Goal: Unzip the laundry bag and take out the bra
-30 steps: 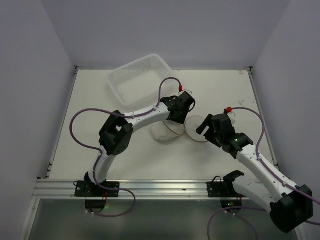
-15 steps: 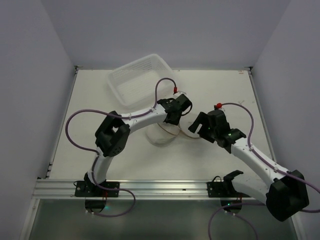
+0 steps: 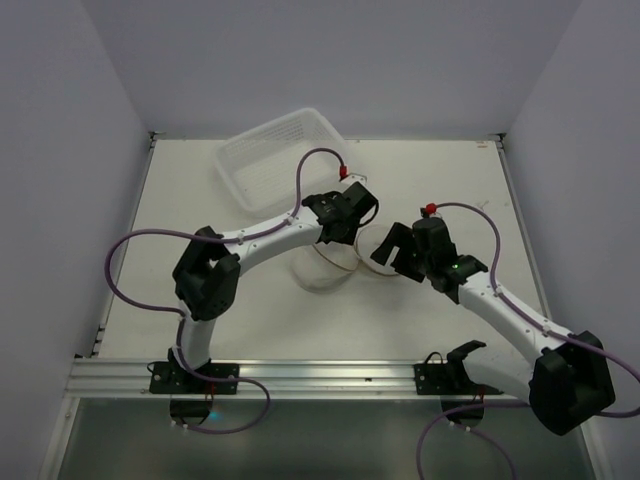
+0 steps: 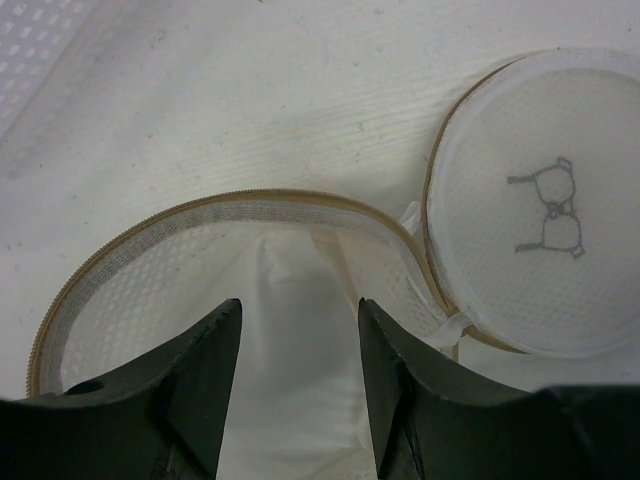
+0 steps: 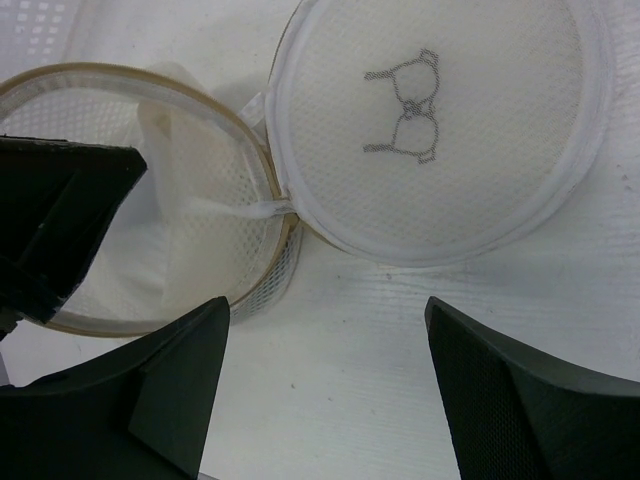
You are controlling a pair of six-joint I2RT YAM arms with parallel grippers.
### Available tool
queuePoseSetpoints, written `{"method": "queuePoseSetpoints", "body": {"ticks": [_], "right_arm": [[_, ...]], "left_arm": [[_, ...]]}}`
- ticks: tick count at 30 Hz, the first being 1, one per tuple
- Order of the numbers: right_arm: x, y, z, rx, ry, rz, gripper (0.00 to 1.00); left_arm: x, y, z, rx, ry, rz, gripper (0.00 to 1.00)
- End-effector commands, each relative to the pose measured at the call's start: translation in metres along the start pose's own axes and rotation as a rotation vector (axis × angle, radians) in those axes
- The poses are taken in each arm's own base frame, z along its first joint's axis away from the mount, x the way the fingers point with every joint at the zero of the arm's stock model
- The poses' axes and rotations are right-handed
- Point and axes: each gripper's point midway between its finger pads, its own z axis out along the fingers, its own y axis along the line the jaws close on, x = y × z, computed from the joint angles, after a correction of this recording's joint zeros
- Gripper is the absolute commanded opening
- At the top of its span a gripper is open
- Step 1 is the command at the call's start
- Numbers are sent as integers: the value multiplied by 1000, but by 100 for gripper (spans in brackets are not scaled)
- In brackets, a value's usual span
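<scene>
The laundry bag (image 4: 200,205) lies unzipped on the table, its tan-rimmed mesh body gaping upward. Its round lid (image 5: 440,120), bearing the little bra drawing, is flipped flat to the right and hangs on by a hinge strip. The bra is hidden; only pale white fabric (image 4: 295,265) shows inside the bag. My left gripper (image 4: 300,310) hovers open over the bag's mouth, with that fabric showing between its fingers. My right gripper (image 5: 325,320) is wide open above bare table just near the lid. From above, the bag (image 3: 320,272) lies under both grippers.
A larger white plastic basket (image 3: 275,155) stands tilted at the back of the table, behind the left gripper (image 3: 335,238). The right gripper (image 3: 392,252) covers only part of the lid from above. Grey walls close the table on three sides.
Both grippers have shifted left: the left one now over the bag's mouth, its elbow swung outward, and the right one in near the lid. The bag has shifted slightly left.
</scene>
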Motion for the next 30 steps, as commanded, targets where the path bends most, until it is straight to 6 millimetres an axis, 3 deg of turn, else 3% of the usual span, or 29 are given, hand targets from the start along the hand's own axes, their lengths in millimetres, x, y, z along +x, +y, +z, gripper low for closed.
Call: {"method": "queuePoseSetpoints", "body": {"ticks": [1, 9, 13, 22, 30], "right_arm": [[-14, 23, -2, -80, -26, -26, 80], [-9, 24, 9, -98, 1, -38, 80], [-8, 35, 16, -142, 21, -58, 80], [1, 36, 43, -152, 78, -82, 80], [9, 7, 66, -11, 94, -38, 77]], "left_arm": [[5, 2, 5, -12, 12, -34, 54], [25, 6, 12, -24, 59, -31, 47], [35, 3, 16, -7, 85, -35, 42], [35, -10, 15, 60, 87, -64, 51], [59, 3, 30, 16, 142, -45, 59]]}}
